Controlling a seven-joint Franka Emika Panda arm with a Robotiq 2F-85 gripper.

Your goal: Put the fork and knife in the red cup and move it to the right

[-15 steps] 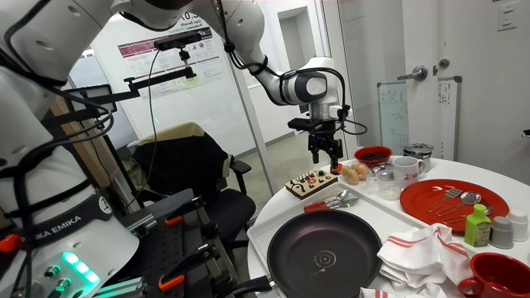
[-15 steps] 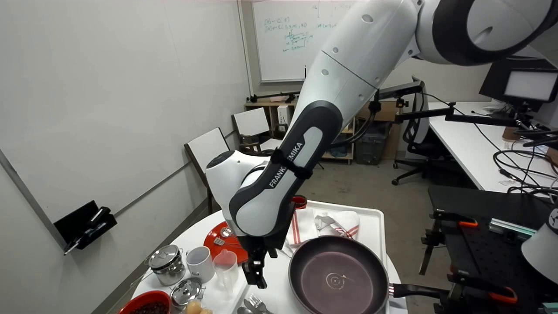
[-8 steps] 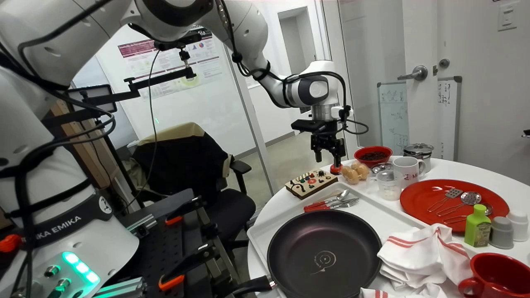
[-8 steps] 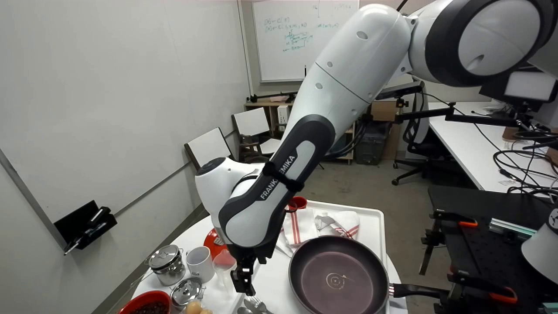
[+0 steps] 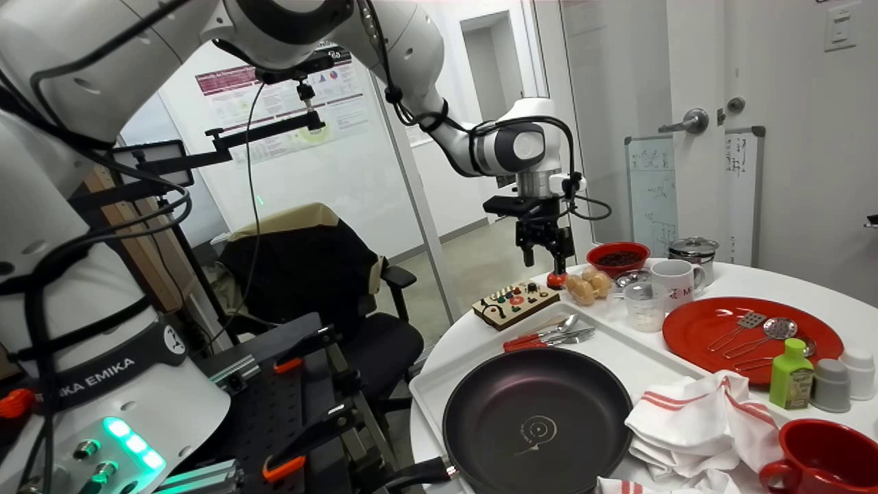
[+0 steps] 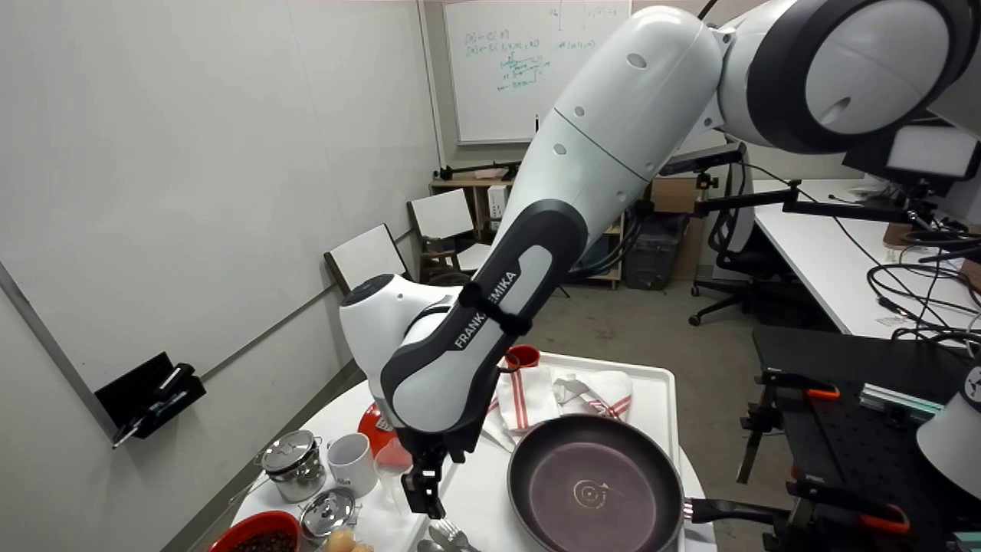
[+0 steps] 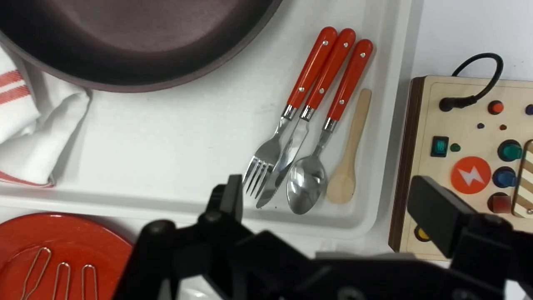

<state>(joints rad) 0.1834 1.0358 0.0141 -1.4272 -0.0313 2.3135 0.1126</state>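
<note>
1. Board (image 5: 518, 305) of pale wood, studded with buttons and knobs, lies toward the left edge of the round white table (image 5: 748, 281) in an exterior view, just outside the white tray (image 7: 166, 137).
2. Black pan (image 5: 538, 391) sits on the tray, its handle jutting past the tray's edge.
3. Gripper (image 5: 544, 264) of the robot hangs above the table near one corner of the tray, its fingers spread wide.
4. Fork (image 7: 289, 111) and knife (image 7: 307, 113), both red-handled, lie side by side on the tray; a metal spoon (image 7: 330, 124) and a wooden spoon (image 7: 352, 146) lie alongside.
5. White towels (image 5: 696, 422) with red stripes sit crumpled beside the pan.
6. Red plate (image 5: 693, 336) carries metal kitchen tools (image 5: 780, 328).
7. Green bottle (image 5: 791, 377) stands near the plate, next to a gray container (image 5: 831, 386).
8. Red cup (image 5: 823, 463), upright at far right, stands just beside the towels, well apart from the fork and knife.
</note>
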